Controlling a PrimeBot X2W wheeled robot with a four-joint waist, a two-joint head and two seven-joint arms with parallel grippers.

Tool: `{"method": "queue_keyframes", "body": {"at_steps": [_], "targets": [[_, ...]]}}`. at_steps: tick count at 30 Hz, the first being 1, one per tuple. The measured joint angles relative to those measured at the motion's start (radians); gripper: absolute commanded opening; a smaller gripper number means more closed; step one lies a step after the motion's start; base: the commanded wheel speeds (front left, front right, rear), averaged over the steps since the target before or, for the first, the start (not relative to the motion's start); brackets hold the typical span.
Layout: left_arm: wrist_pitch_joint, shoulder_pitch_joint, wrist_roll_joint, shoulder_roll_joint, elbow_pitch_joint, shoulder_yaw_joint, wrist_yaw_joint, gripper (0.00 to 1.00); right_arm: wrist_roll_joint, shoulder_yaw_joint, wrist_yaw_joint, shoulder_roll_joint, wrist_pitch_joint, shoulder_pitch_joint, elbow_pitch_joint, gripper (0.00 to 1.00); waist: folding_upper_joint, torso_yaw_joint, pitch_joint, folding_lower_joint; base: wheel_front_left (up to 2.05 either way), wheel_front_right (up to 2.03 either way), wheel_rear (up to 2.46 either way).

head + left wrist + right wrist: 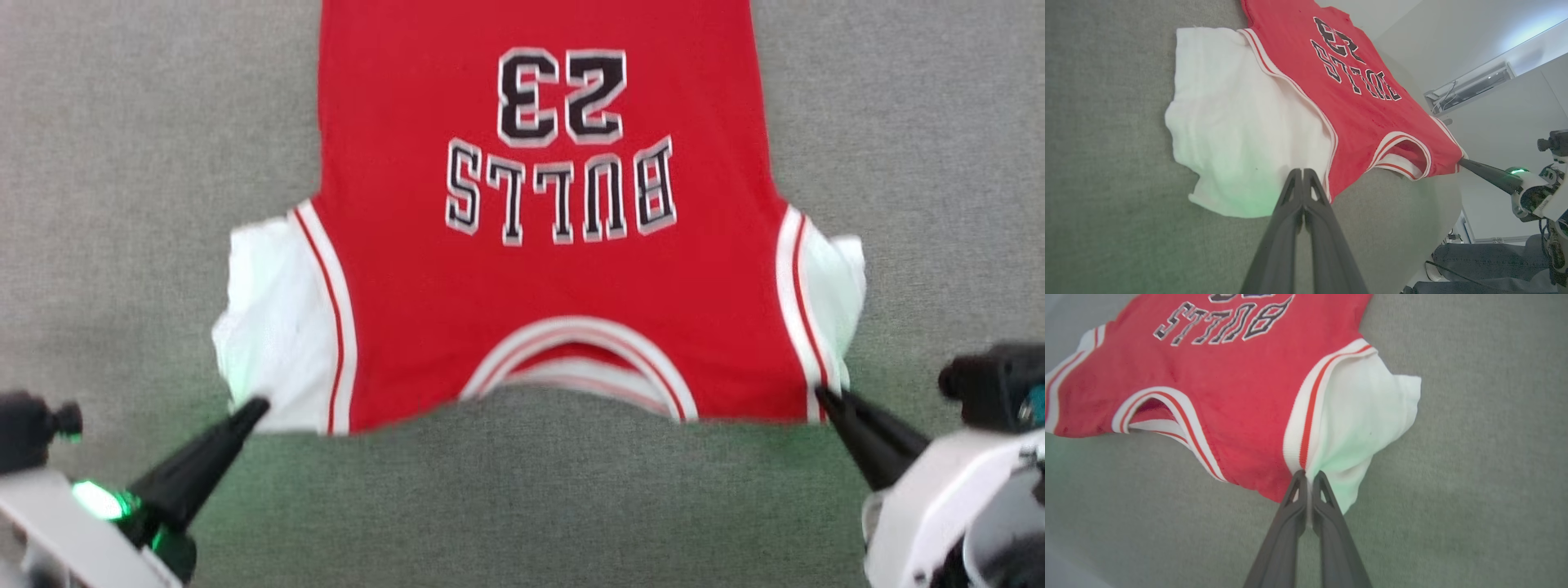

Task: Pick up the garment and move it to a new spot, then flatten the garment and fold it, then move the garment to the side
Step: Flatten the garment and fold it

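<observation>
The garment (539, 278) is spread face up on the grey mat (122, 163). Its collar (580, 343) lies nearest the robot and its hem runs off the far edge of the head view.

It is judged light, soft and limp. No shape would be kept once lifted, and it would sag between 2 holds, so it is best taken at 2 points set wide apart along 1 edge. The ribbed shoulder seams are judged the firmest places to pinch, since thin sleeve cloth may slip or bunch.

The left gripper (255, 406) is clamped tight, its tip at the near corner of the left sleeve (277, 327). Cloth is apparently pinched there, though none is seen between its fingers (1286, 228). The right gripper (823, 396) is clamped on the striped seam beside the right sleeve (837, 278), with a sliver of white seen between its fingers (1331, 531). The near edge is drawn fairly straight between them.

Counted: 1 garment, 2 sleeves, 1 collar, 1 line of lettering (562, 192), 1 number 23 (562, 96) and 2 grippers.
</observation>
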Motion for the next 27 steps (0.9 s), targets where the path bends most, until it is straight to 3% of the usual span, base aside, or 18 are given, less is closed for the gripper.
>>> {"method": "queue_keyframes", "body": {"at_steps": [3,10,17,27], "targets": [[-0.017,0.073,0.001,0.036,-0.035,0.001,0.000,0.00,-0.003,0.002,0.000,-0.020,0.026,0.088,-0.043,0.00,0.0000,-0.005,-0.009,-0.0001,0.00,0.00,0.00],[-0.030,0.245,0.031,0.094,-0.111,0.013,0.000,0.00,0.029,-0.032,0.000,0.002,0.050,0.278,-0.128,0.00,0.0000,-0.002,-0.016,0.0000,0.00,0.00,0.00],[-0.032,0.293,0.094,0.032,-0.111,0.054,0.000,0.00,0.031,-0.027,0.000,-0.012,0.032,0.291,-0.111,0.00,0.0000,-0.006,-0.009,0.0000,0.00,0.00,0.00],[-0.032,0.207,0.166,-0.080,0.064,-0.008,0.000,0.00,-0.004,0.076,0.000,-0.043,-0.025,0.168,0.146,0.00,0.0000,-0.017,0.008,0.0000,0.00,0.00,0.00]]}}
